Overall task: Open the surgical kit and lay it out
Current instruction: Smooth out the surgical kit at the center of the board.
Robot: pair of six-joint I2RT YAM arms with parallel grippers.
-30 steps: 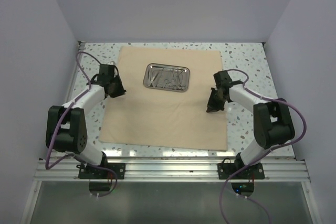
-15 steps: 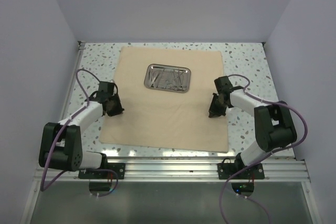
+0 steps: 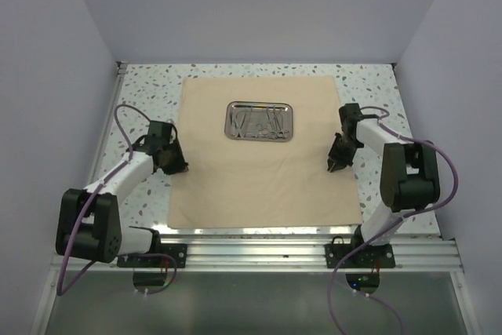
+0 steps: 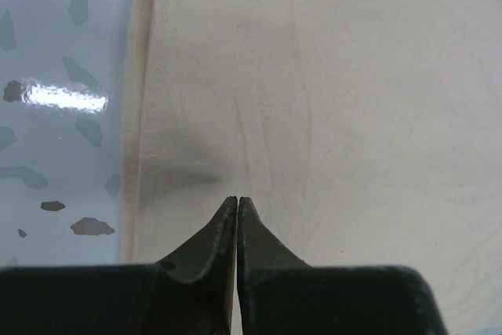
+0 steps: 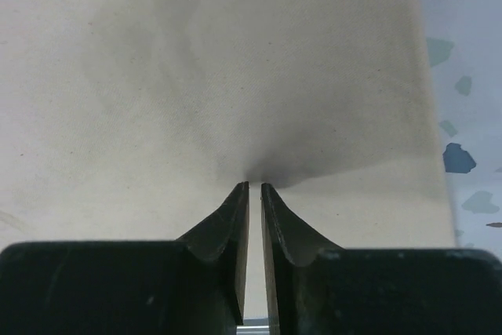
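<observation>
The beige cloth wrap (image 3: 259,170) lies spread flat on the speckled table. The shiny steel tray (image 3: 234,132) sits on its far half with several slim steel instruments (image 3: 259,121) in it. My left gripper (image 3: 179,168) is shut, its tips resting on the cloth just inside the left edge; the left wrist view shows the tips (image 4: 237,200) together on the cloth (image 4: 353,100). My right gripper (image 3: 335,167) is at the cloth's right edge. In the right wrist view its tips (image 5: 255,186) stand a hair apart, holding nothing, with a dark crease at the tips.
The speckled tabletop (image 3: 141,92) shows on both sides of the cloth, and in the wrist views (image 4: 63,52) (image 5: 467,52). Pale walls close in the left, right and back. An aluminium rail (image 3: 251,253) runs along the near edge by the arm bases.
The cloth and the tray on it have slid to the right, along with my right gripper. My left gripper has shifted towards the near side and stays at the cloth's left edge.
</observation>
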